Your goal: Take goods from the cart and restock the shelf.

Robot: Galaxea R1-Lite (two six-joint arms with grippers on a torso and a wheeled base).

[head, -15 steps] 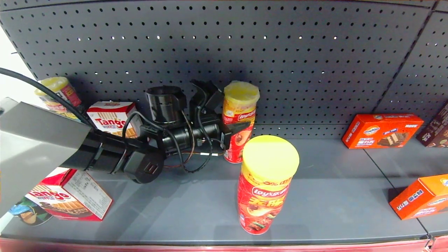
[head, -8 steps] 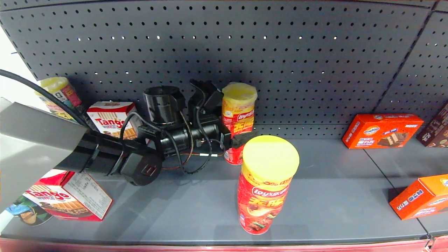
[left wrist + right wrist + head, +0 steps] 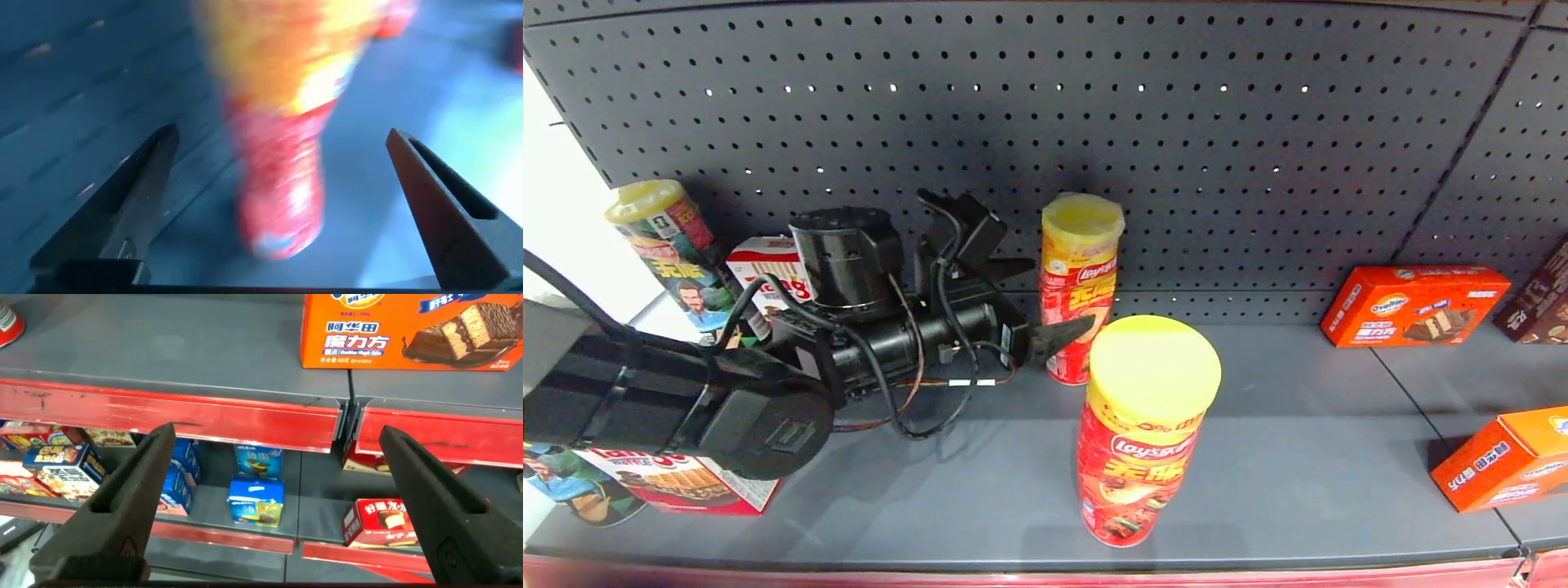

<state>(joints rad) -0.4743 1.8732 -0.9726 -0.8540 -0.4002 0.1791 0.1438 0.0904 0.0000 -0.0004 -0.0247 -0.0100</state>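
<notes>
Head view: the left gripper (image 3: 1063,291) lay low over the shelf (image 3: 1298,457) near its back edge, released, fingers spread wide. The rear can (image 3: 1081,278) stood upright right at the tips, close against the pegboard (image 3: 1176,122). The lower fingertip overlapped the can's side; touching or not could not be told. In the left wrist view the same can showed blurred between the two open fingers, gripped by neither.

The front can (image 3: 1147,433) stood upright near the front edge at mid-shelf, apart from the rear one, both with yellow lids. A third can (image 3: 658,229) stood in the back left corner beside a wafer box (image 3: 768,261), with a second wafer box (image 3: 686,486) at the front left corner under the arm. One orange box (image 3: 1413,304) lay by the back edge to the right and another (image 3: 1503,457) by the front edge.

The right gripper (image 3: 278,506) was slack too, holding nothing, out in front of the shelf's red front edge, with lower shelves of goods beyond it.
</notes>
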